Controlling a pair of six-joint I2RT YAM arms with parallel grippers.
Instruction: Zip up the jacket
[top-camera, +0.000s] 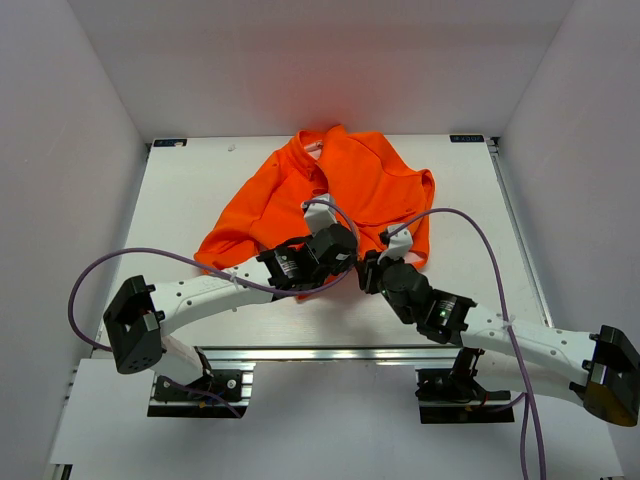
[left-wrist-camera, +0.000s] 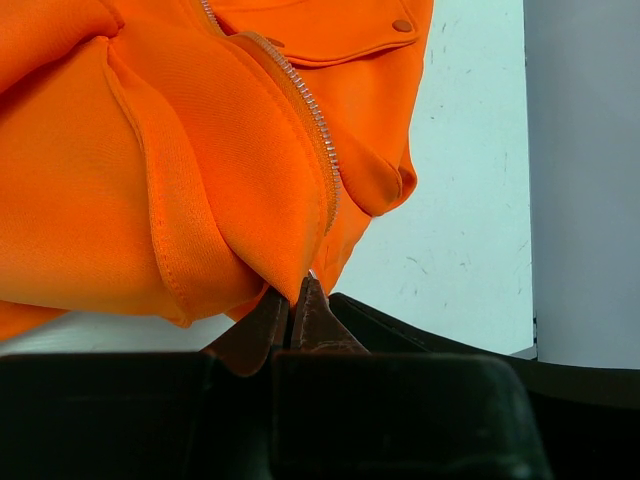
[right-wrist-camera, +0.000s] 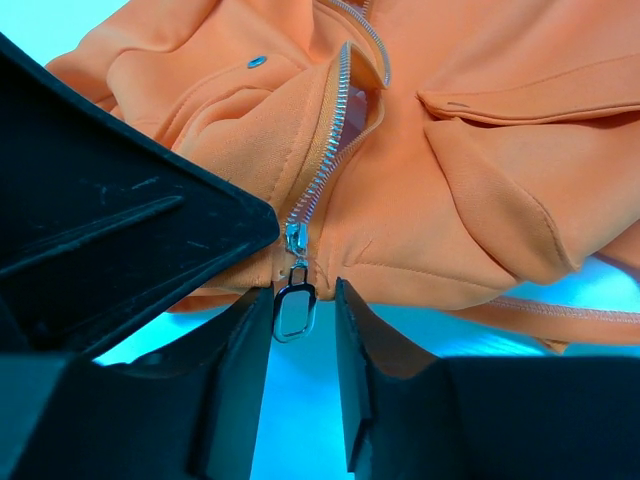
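Note:
The orange jacket (top-camera: 345, 185) lies crumpled on the white table, its hem toward the arms. My left gripper (left-wrist-camera: 297, 290) is shut on the hem fabric just below the bottom end of the zipper teeth (left-wrist-camera: 316, 130). My right gripper (right-wrist-camera: 303, 296) is open, and the silver zipper pull (right-wrist-camera: 294, 309) hangs between its fingers. The pull lies close against the left finger (right-wrist-camera: 240, 340), with a gap to the right one. The slider (right-wrist-camera: 297, 240) sits at the bottom of the zipper. From above, the two grippers (top-camera: 348, 260) (top-camera: 370, 268) meet at the jacket's near edge.
The left gripper's black body (right-wrist-camera: 130, 240) crowds the right wrist view just left of the slider. A flap pocket with a snap (left-wrist-camera: 402, 25) lies beyond the zipper. White walls enclose the table (top-camera: 200, 200) on three sides. Purple cables (top-camera: 470, 225) arc over both arms.

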